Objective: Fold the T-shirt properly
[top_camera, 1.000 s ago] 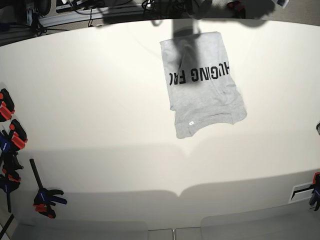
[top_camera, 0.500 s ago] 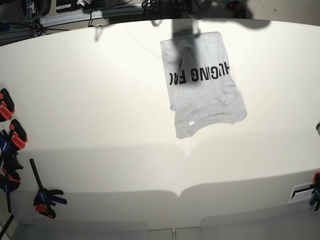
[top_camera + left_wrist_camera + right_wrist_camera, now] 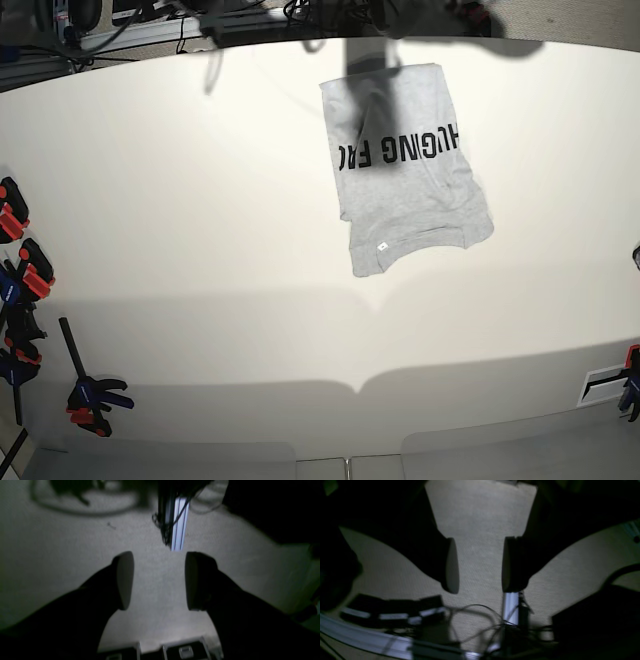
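left wrist view:
my left gripper [image 3: 158, 580]: fingers [image 3: 123, 580] well apart, nothing between them
under it: pale carpeted floor [image 3: 62, 555], with an aluminium rail [image 3: 178, 523] and dark cables past the fingertips
bottom edge: dark cases with metal corners [image 3: 183, 651], blurred
T-shirt: not in this view

right wrist view:
my right gripper [image 3: 480, 566]: fingers [image 3: 451, 565] spread wide, gap empty
under it: same pale carpet [image 3: 480, 517], cables [image 3: 480, 615] and an aluminium rail [image 3: 511, 607] just below the fingertips
lower left: another long aluminium rail [image 3: 370, 637], running diagonally
T-shirt: not in this view

base view:
T-shirt [image 3: 405, 165]: flat on the white table [image 3: 180, 220], at the far side, slightly right of centre
fold state: narrowed to a tall strip, sides look tucked in
long axis: runs far-to-near, near end leaning a bit to the right
pointing: collar end with the small white neck tag [image 3: 381, 247] toward the camera, hem end at the far table edge
lettering [image 3: 400, 150]: black block capitals across the short axis, upside down from this camera, partly cut off by the fold
near end: wider than the far end, a sleeve corner poking out right
shadow: dark patch over the far left part of the shirt
clamps [image 3: 25, 280]: red, blue and black bar clamps along the left table edge, well apart from the shirt
my grippers: neither is over the table here
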